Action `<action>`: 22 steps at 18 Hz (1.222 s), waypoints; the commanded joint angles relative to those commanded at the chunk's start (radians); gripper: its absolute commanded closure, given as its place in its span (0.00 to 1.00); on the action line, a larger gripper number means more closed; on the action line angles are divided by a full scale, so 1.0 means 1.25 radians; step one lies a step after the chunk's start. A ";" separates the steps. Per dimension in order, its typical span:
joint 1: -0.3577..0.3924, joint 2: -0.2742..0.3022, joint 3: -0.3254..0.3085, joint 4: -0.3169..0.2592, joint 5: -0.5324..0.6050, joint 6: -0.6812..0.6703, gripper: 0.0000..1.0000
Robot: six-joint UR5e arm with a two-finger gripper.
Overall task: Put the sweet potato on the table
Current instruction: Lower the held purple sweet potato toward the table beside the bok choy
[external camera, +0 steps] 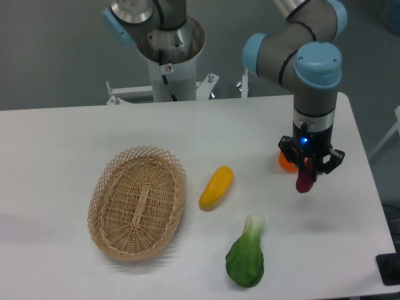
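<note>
The sweet potato (304, 180) is a small dark magenta tuber, held upright between the fingers of my gripper (307, 170) at the right side of the white table (75, 137). The gripper is shut on it, and its lower end hangs well above the tabletop. The upper part of the tuber is hidden by the fingers.
A small orange fruit (286, 162) sits just behind and left of the gripper. A yellow-orange oblong vegetable (215, 187) lies mid-table, a green leafy bok choy (246, 259) near the front, and a woven basket (137, 201) on the left. The table's right edge is close.
</note>
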 joint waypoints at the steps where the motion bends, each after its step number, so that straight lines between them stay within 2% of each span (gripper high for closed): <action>1: -0.006 -0.010 0.007 0.013 0.001 -0.017 0.72; 6: -0.016 -0.070 0.027 0.080 0.010 -0.087 0.72; 10: -0.036 -0.159 0.059 0.160 0.026 -0.092 0.72; 14: -0.049 -0.210 0.090 0.163 0.034 -0.082 0.72; 22: -0.065 -0.238 0.079 0.162 0.069 -0.065 0.72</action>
